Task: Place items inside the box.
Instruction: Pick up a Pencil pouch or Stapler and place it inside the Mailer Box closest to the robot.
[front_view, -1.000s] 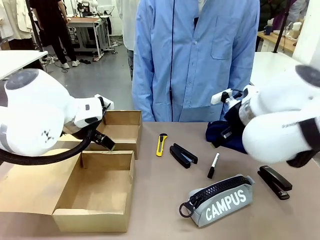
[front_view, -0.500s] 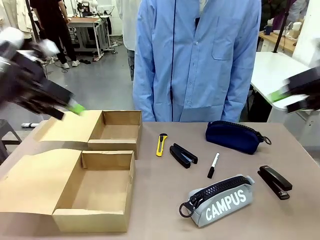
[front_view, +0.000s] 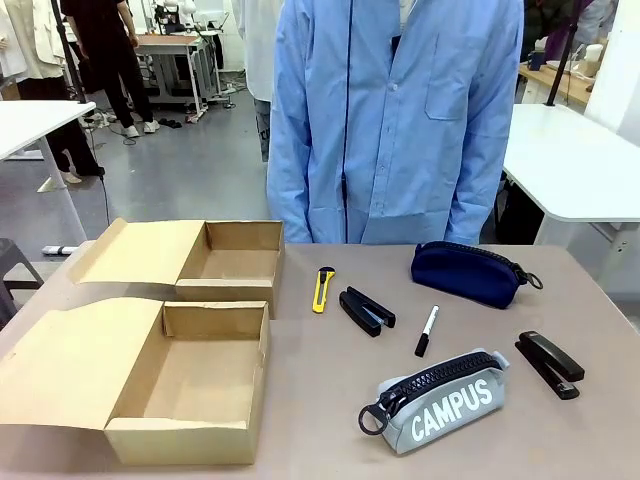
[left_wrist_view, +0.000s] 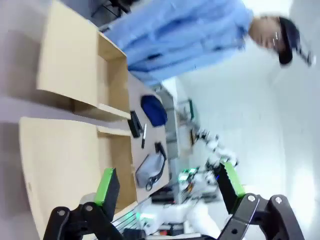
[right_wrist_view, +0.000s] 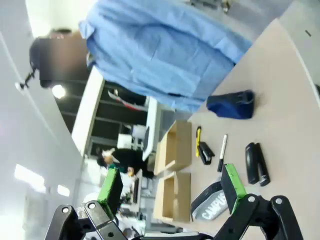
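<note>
With the left gripper (left_wrist_view: 167, 182) and right gripper (right_wrist_view: 171, 184) both spread wide and empty, the grey "CAMPUS" pencil case (front_view: 440, 400) looks soft and light, best pinched across its middle.

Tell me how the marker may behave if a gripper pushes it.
The marker lies flat on the table and looks thin and round, so a sideways push would probably roll it. It seems small and light, likely easy to lift, though its narrow body might slip.
</note>
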